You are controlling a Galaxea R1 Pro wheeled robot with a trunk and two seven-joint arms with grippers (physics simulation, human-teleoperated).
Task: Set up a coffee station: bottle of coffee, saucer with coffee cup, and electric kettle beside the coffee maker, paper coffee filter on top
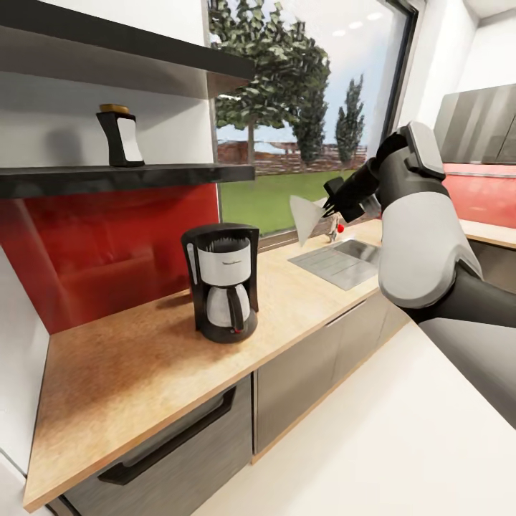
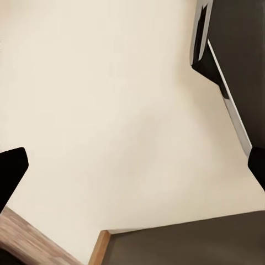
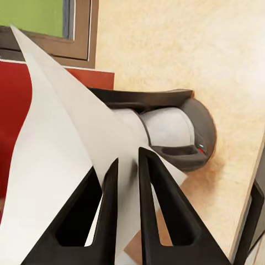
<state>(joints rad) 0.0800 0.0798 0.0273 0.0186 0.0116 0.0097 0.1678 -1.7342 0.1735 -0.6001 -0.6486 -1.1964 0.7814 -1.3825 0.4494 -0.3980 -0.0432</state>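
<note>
The right hand (image 1: pixel 331 208), at centre right, grips the white paper cone filter (image 1: pixel 304 218), which next needs carrying onto the black-and-steel coffee maker (image 1: pixel 221 281).

The coffee maker (image 1: pixel 221 282) stands on the countertop (image 1: pixel 129 373). At its ten o'clock, the bottle of coffee (image 1: pixel 120 136) sits on the shelf (image 1: pixel 143 176). At its two o'clock, the paper coffee filter (image 1: pixel 307 217) hangs above the counter, the sink (image 1: pixel 340 261) below it.
</note>
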